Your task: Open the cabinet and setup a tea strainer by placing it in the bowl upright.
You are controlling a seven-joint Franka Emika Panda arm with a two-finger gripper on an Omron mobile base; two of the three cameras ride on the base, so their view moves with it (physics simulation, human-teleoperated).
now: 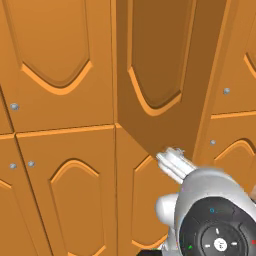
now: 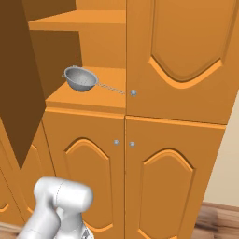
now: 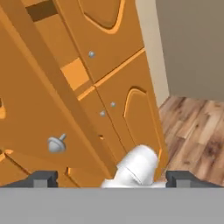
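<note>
The cabinet's tall door [image 1: 155, 75] stands swung open toward me, dark on its shaded face [image 2: 18, 93]. Inside, the tea strainer [image 2: 80, 78], a pale grey perforated bowl shape with a thin handle pointing right, rests upright on the lower shelf [image 2: 88, 100]. In the hand view my gripper [image 3: 113, 179] is open, its two dark fingertips [image 3: 41, 178] far apart with nothing between them. The door's round silver knob [image 3: 57, 143] sits just above the left fingertip, apart from it. The bowl is out of view.
Shut lower doors [image 2: 163, 186] with small knobs run below the open shelf, and a shut tall door [image 2: 182, 56] stands to its right. A wooden floor [image 3: 197, 131] and a beige wall [image 3: 192, 43] lie beyond the cabinets' right end.
</note>
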